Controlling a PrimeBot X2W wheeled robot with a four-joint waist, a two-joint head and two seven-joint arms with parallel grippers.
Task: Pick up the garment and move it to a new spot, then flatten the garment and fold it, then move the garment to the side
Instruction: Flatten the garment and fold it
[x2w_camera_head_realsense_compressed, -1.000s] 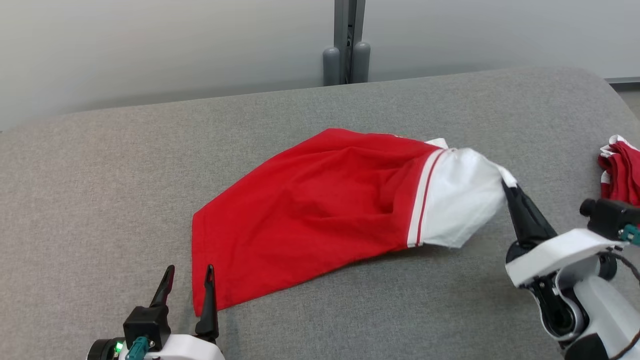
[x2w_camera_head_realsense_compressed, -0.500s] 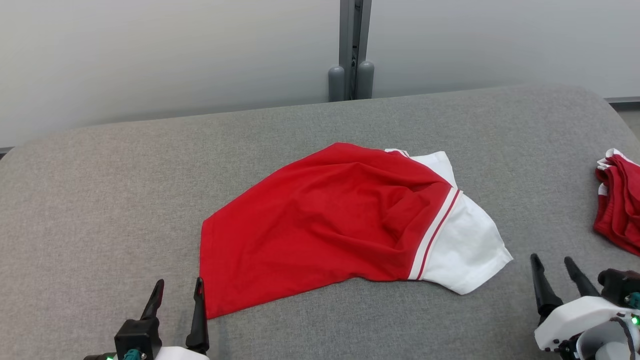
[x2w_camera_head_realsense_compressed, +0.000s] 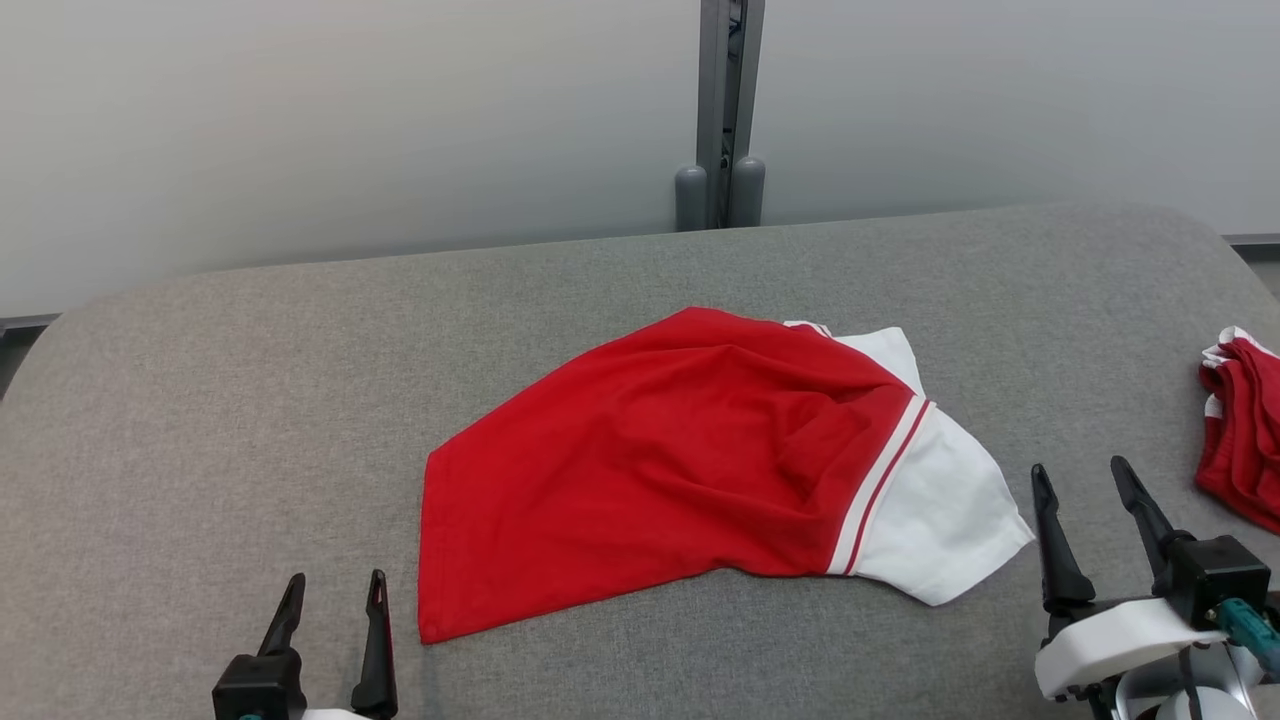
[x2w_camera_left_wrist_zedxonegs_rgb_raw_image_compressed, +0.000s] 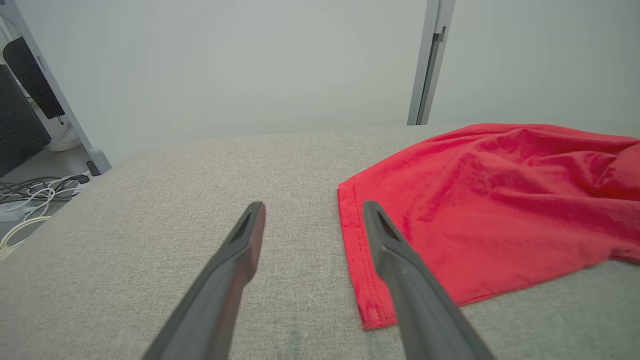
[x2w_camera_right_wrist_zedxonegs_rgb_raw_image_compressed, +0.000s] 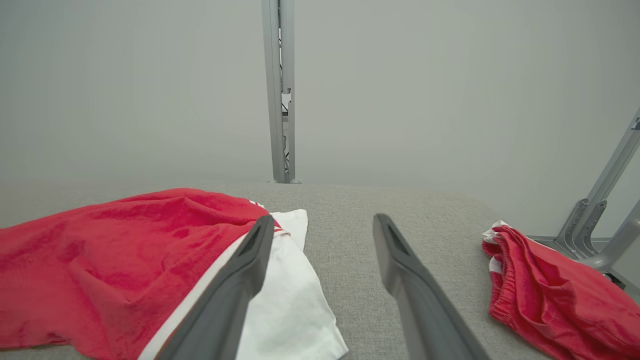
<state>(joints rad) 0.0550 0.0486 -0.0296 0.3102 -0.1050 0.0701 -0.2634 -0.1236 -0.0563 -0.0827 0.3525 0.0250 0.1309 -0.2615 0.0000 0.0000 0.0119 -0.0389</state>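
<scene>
Grey woven cloth covers the padded table (x2w_camera_head_realsense_compressed: 200, 400) we work at. At the lower left of the head view our left gripper (x2w_camera_head_realsense_compressed: 336, 578) stands with its two dark fingers spread wide and nothing between them, just beside the near hem corner of the red short-sleeved shirt (x2w_camera_head_realsense_compressed: 680, 470). That shirt lies on the table in the middle of the frame, rumpled, with soft ridges across its red body and its white sleeve (x2w_camera_head_realsense_compressed: 940, 530) splayed toward the lower right. We judge flattening to be the step in hand. We would pinch the hem corner low and catch every layer, so that none drags behind. At the lower right our right gripper (x2w_camera_head_realsense_compressed: 1079, 466) is likewise wide and empty, near the sleeve's edge but not touching it. It should take the cloth there, and both arms should then draw apart evenly, close to the table. At the right edge a bunched red and white garment (x2w_camera_head_realsense_compressed: 1240, 430) lies well apart, and our pull should stop short of it.
</scene>
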